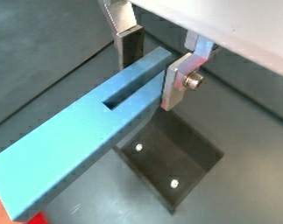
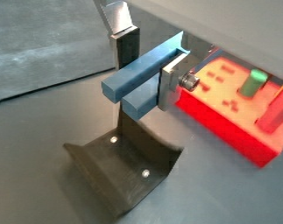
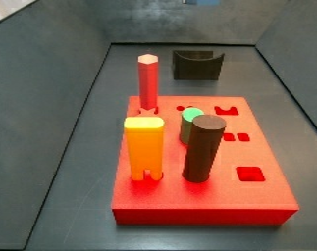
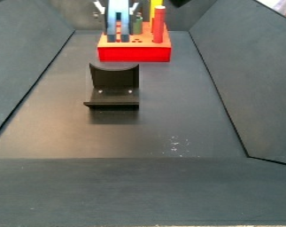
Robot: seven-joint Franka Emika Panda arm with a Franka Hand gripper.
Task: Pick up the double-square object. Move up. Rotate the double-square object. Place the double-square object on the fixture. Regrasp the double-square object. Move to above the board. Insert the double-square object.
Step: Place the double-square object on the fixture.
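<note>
- Two fingers (image 1: 176, 80) of the gripper (image 1: 153, 61) clamp the double-square object (image 1: 85, 122) near one end.
- Rigid, light bar; long overhang beyond the fingers, likely pivots.
- Fixture (image 1: 169, 159) directly below the fingers.

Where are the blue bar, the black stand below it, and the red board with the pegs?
double-square object (image 1: 74, 131): wrist view, its flat top face; the gripper (image 1: 155, 66) clamps it.
fixture (image 4: 112, 87): side view, its base plate.
board (image 3: 259, 201): side view, bare top near a corner.
</note>
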